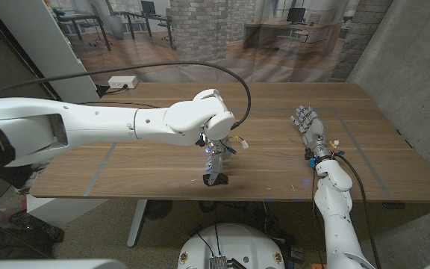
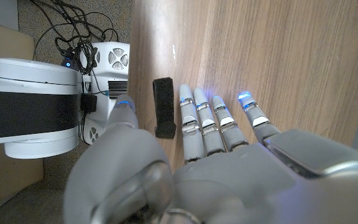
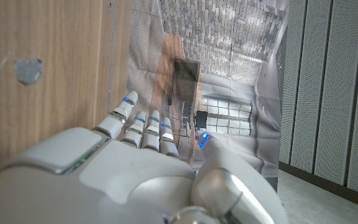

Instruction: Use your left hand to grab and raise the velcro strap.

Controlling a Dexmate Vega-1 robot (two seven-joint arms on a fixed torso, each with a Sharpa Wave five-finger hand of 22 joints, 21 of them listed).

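My left hand (image 1: pixel 213 149) hangs fingers-down over the near middle of the wooden table (image 1: pixel 125 164), and through its wrist camera I see the fingers (image 2: pixel 205 121) straight and side by side, thumb held apart, nothing between them. I count one task thing: a single short black velcro strap (image 1: pixel 216 179) lying on the wood near the table's front edge, directly under that hand. In the wrist view the strap (image 2: pixel 163 107) sits in the gap between thumb and fingers, just beside the fingertips; whether anything touches it I cannot tell. My right hand (image 1: pixel 312 134) is well apart on the table's right side, fingers extended and close together, holding nothing. One white power strip (image 1: pixel 122 81) sits at the far left edge.
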